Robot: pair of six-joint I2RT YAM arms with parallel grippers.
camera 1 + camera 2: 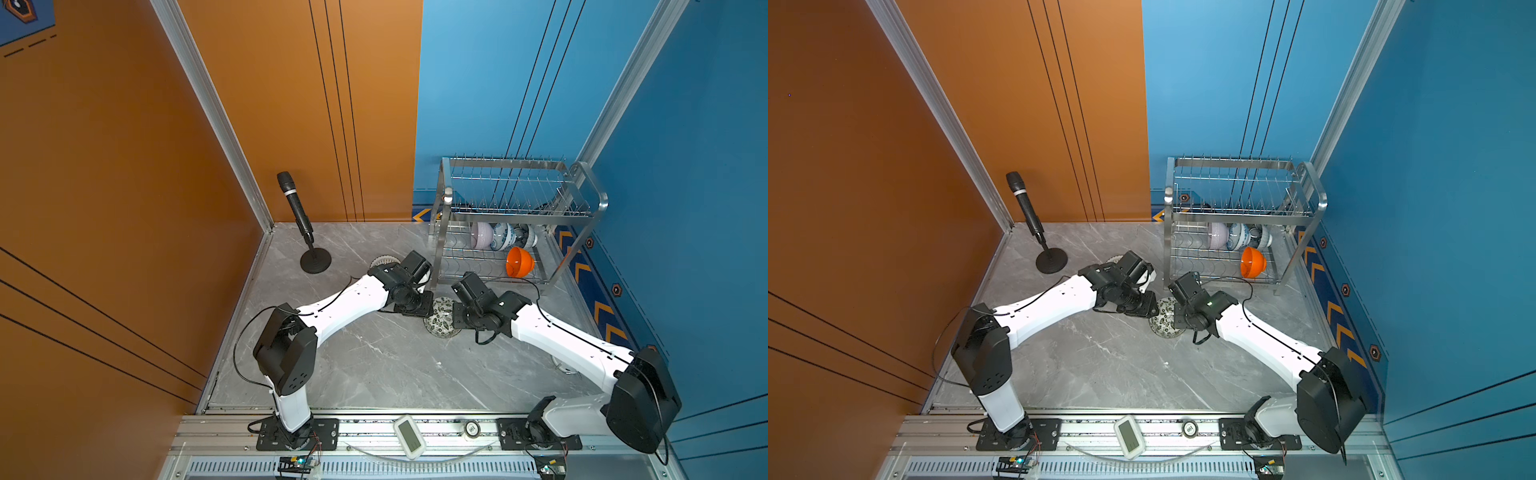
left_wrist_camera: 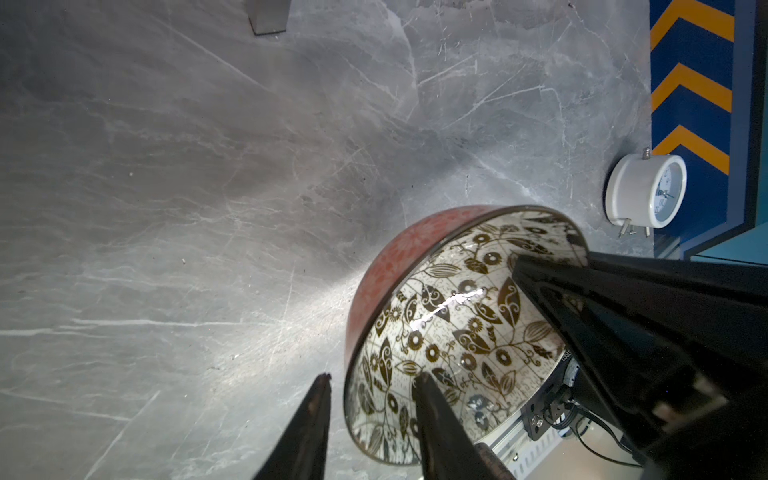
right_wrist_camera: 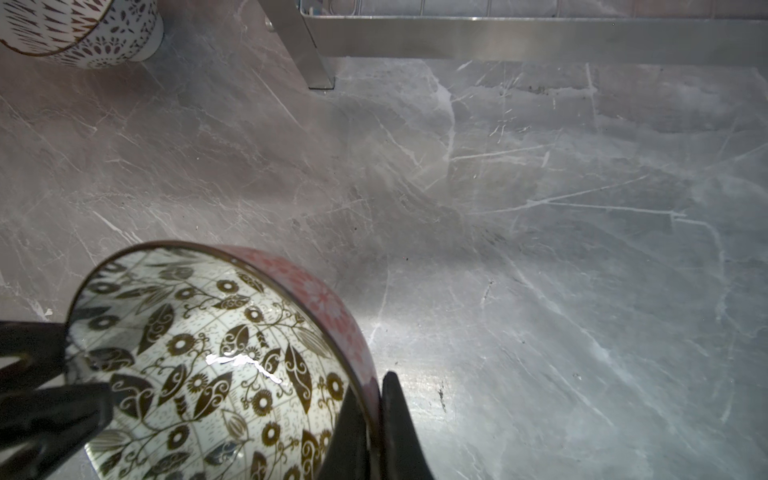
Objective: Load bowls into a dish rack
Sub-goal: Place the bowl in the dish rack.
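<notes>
Mid-frame in a top view, the right gripper [image 3: 371, 399] clamps the rim of the leaf bowl [image 1: 442, 318] (left gripper [image 2: 374, 376] parted, straddling it)

Robot lab booth: panel walls [image 1: 124, 166], microphone [image 1: 296, 205]

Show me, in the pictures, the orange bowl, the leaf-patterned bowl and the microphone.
orange bowl [image 1: 516, 260], in a top view, on its inner wall.
leaf-patterned bowl [image 3: 216, 353], right wrist view, on its patterned inside.
microphone [image 1: 297, 208], in a top view, on its black handle.
</notes>
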